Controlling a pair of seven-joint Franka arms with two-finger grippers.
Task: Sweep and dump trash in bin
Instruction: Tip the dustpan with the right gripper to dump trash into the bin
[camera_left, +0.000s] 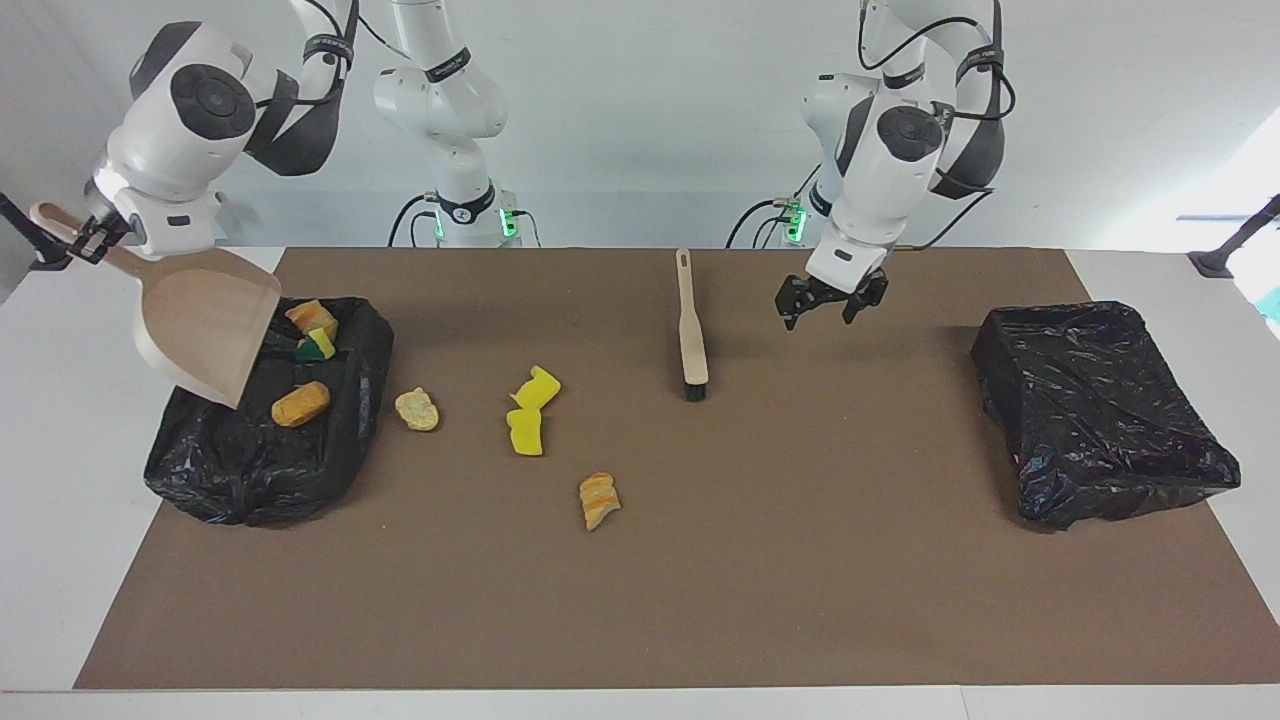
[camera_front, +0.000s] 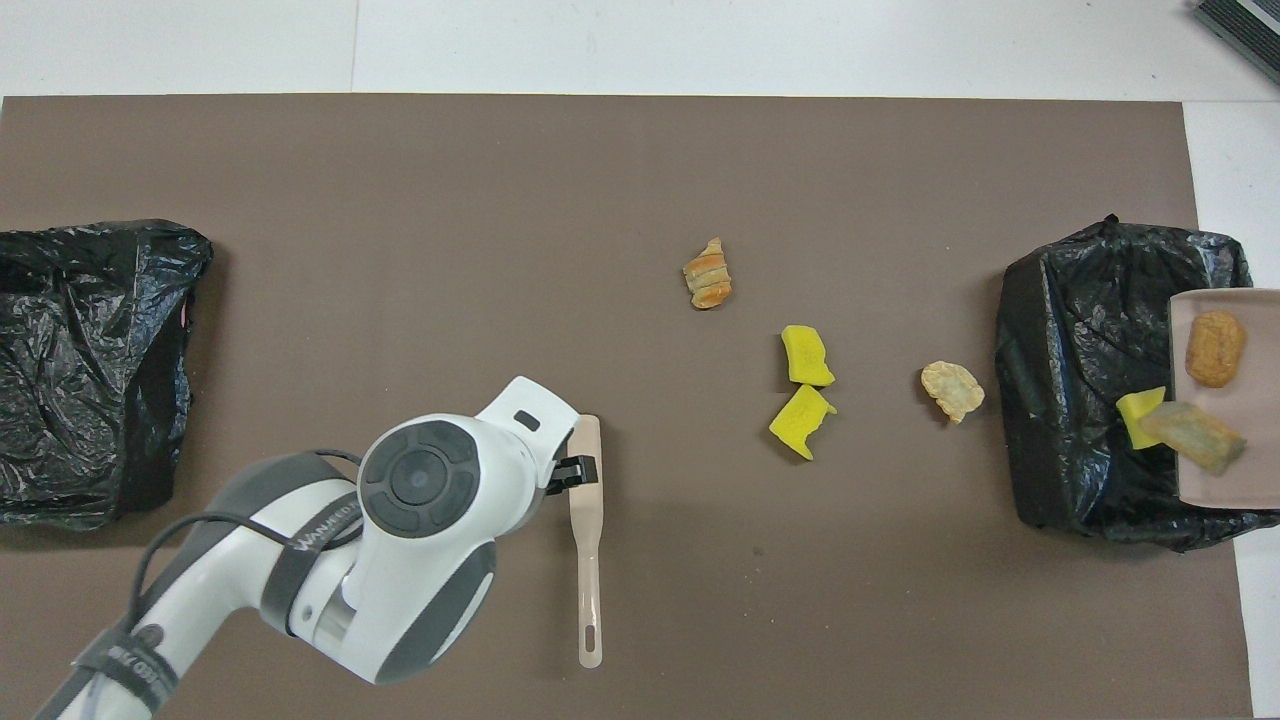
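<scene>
My right gripper (camera_left: 85, 238) is shut on the handle of the beige dustpan (camera_left: 205, 325), held tilted over the black-lined bin (camera_left: 250, 470) at the right arm's end. Three pieces of trash sit at the pan's lip over the liner: an orange lump (camera_left: 300, 403), a bread piece (camera_left: 312, 316) and a yellow-green sponge (camera_left: 318, 345). On the mat lie a pale lump (camera_left: 417, 409), two yellow sponge chunks (camera_left: 536, 388) (camera_left: 525, 432) and a striped bread piece (camera_left: 599, 500). My left gripper (camera_left: 830, 300) is open and empty, raised beside the brush (camera_left: 690, 330).
A second black-lined bin (camera_left: 1100, 410) stands at the left arm's end of the brown mat (camera_left: 800, 580). The brush (camera_front: 588, 530) lies flat with its handle toward the robots. The dustpan (camera_front: 1225, 470) shows at the overhead view's edge.
</scene>
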